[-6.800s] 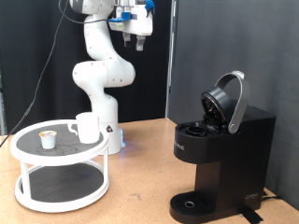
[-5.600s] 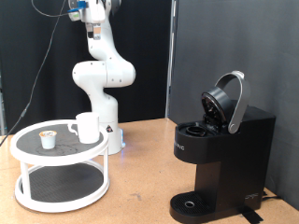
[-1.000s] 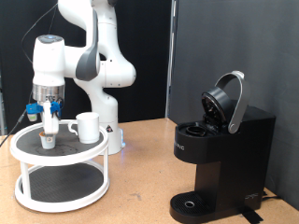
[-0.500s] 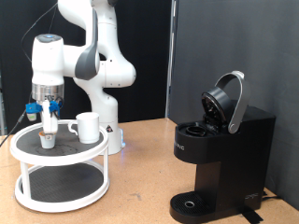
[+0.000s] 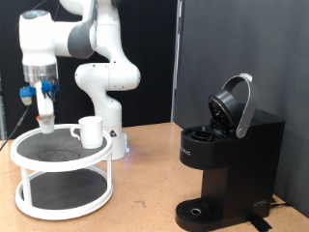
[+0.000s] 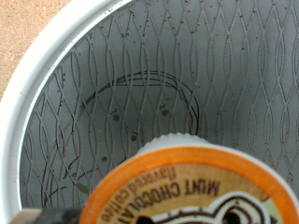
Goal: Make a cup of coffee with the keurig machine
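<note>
Jaws (image 5: 44,120) hold pod (image 6: 192,189) above stand (image 5: 29,190).

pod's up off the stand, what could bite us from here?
1. The gripper holds the pod high over the white stand; a slip would drop it.
2. The cup stands close beside the gripper, so a sideways swing might clip it.

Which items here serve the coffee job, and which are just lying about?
Job: keurig machine, lid open; cup; coffee pod, held in the end effector.
Just there: white two-tier stand under the cup.
</note>
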Controlling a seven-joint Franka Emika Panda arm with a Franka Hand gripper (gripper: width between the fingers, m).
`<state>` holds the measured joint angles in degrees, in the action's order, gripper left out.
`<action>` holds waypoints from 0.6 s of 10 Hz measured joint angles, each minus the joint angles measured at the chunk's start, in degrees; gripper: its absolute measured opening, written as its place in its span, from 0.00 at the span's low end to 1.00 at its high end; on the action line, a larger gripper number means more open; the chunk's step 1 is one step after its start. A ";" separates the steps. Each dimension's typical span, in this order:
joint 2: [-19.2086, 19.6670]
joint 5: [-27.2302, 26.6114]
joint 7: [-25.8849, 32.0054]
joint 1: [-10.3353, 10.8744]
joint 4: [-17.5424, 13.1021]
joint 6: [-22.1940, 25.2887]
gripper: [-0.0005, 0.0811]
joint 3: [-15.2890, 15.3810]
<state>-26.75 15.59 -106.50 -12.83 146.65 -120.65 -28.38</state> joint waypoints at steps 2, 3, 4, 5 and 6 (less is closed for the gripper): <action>0.05 -1.11 0.46 0.08 0.24 0.02 0.44 -0.16; 0.04 -3.55 0.94 0.41 -0.02 0.03 0.44 -0.20; 0.02 -7.80 1.89 1.43 -0.83 0.06 0.44 -0.41; 0.00 -13.09 2.84 3.09 -2.05 0.23 0.44 -0.82; 0.02 -18.98 4.78 5.33 -3.43 1.21 0.44 -1.49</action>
<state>-26.73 -3.39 -101.72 -7.50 143.21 -119.43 -29.87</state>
